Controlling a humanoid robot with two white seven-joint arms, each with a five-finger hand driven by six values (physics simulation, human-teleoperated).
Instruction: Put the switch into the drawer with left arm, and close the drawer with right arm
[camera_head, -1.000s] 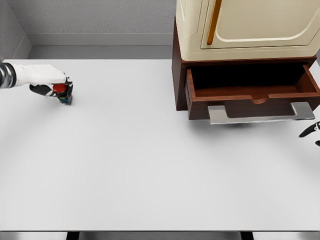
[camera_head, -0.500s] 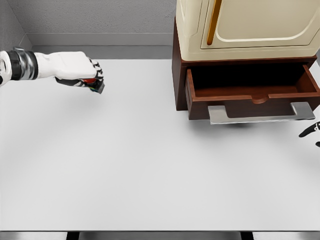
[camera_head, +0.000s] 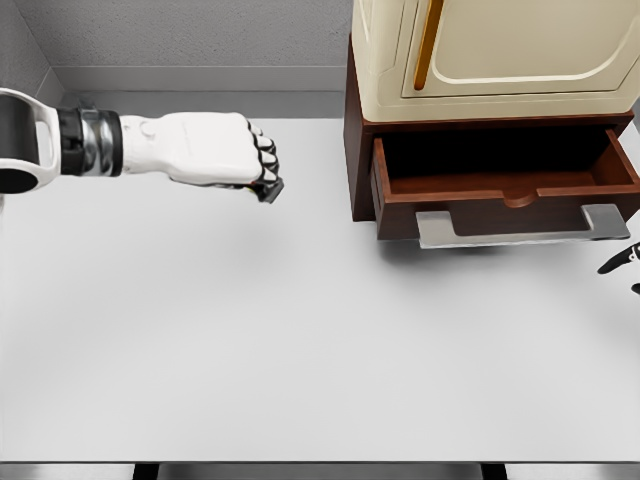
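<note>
Reaching out from the picture's left, your left hand (camera_head: 215, 150) is up above the white table (camera_head: 250, 340), knuckles toward the camera and fingers (camera_head: 262, 155) curled tight into a fist. You've got the switch (camera_head: 270, 188) in there: only a dark corner of it pokes out below the fingertips, the rest is buried inside the grip, so you can't read its colours or how it is turned from this angle. A soft shadow sits on the tabletop below the hand, so the hand and its load are clear of the surface.

Look right and you'll see the drawer (camera_head: 505, 185) standing pulled out from the dark wooden cabinet (camera_head: 358, 150), its brown interior showing, with a flat grey handle (camera_head: 520, 228) jutting from the front. Above it sits the cream upper unit (camera_head: 500, 50) with its upright amber handle (camera_head: 430, 40). Your fist is level with the drawer but off to its left, short of the cabinet's side wall and not touching it.

Your right hand (camera_head: 625, 265) barely shows at the right edge, just below the end of the grey handle: a couple of dark fingertips and nothing more, so you can't tell from this view whether that hand is spread or curled.
</note>
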